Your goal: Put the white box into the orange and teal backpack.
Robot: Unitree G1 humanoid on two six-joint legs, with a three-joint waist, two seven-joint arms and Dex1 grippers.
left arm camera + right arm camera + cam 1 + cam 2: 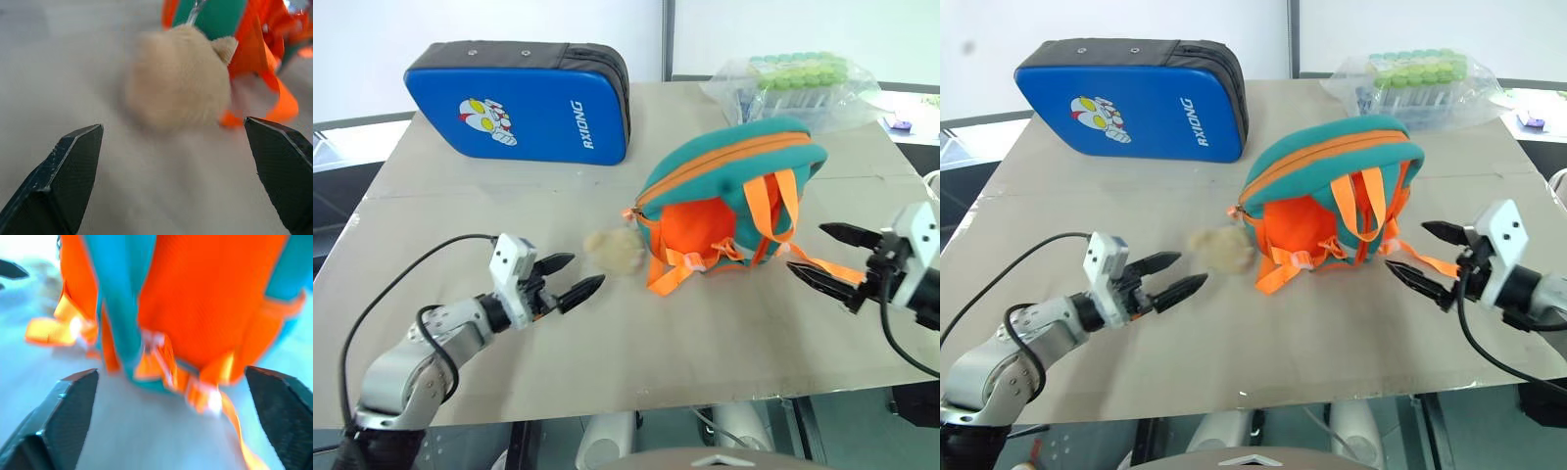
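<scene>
My left pincer (566, 277) hangs low over the pale grey surface (636, 362), its two black fingers spread wide with nothing between them. Just ahead of its tips lies the tan plush toy (613, 251), a soft round lump tethered to the small orange backpack with the teal top and trim (729, 191). From my left wrist the toy sits dead centre between the fingers, a little beyond them, not touching.

My right pincer (824, 258) is on the other side of that backpack, also gaping wide and empty, pointing in at the orange straps (783, 201). A loose strap end trails on the surface right by its lower finger; I can't tell if they touch.

The backpack rests between my two pincers with its strap side towards me. Its orange-edged zip line runs along the teal top; I can't make out whether it is open or closed. The white box is nowhere I can see.

Beyond my left pincer, well apart, lies a large blue padded case with a cartoon figure (519, 103). Beyond the right one, past the backpack, sits a clear bag of green-capped tubes (798, 78).
</scene>
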